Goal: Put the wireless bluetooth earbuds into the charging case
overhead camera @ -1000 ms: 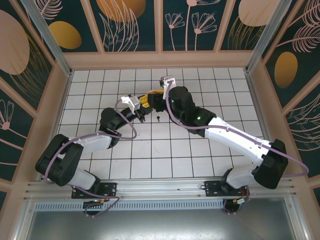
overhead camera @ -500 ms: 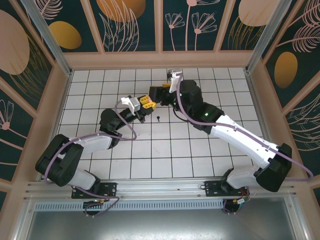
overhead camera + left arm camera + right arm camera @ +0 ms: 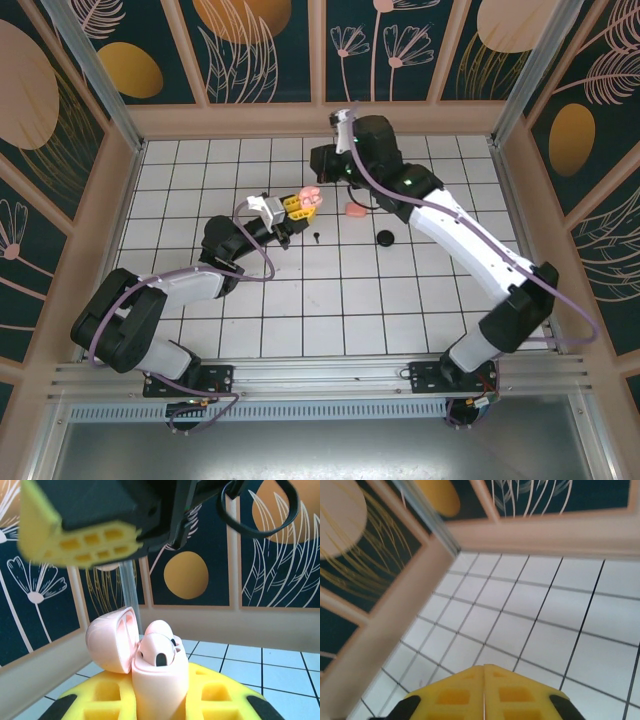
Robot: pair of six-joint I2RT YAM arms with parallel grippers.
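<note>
My left gripper (image 3: 297,206) is shut on a pale pink charging case (image 3: 311,197), held upright between its yellow fingers (image 3: 95,700). The case (image 3: 159,680) has its lid (image 3: 111,640) swung open to the left. Two pale pinkish-white earbuds (image 3: 156,649) sit in its sockets, heads sticking up. My right gripper (image 3: 320,163) hangs above and beyond the case, near the back wall. Its yellow pads (image 3: 465,695) meet with nothing between them. One of its fingers (image 3: 80,535) shows overhead in the left wrist view. A tiny black object (image 3: 316,237) lies on a tile just in front of the case.
A small coral pink item (image 3: 354,210) and a round black item (image 3: 385,238) lie on the white tiles right of the case. Wooden walls (image 3: 320,120) close in the back and both sides. The near tiles lie bare.
My right gripper rose away from the case toward the back wall, opened wider, then shut. Its arm now uncovers the coral and black items. The left gripper held still.
</note>
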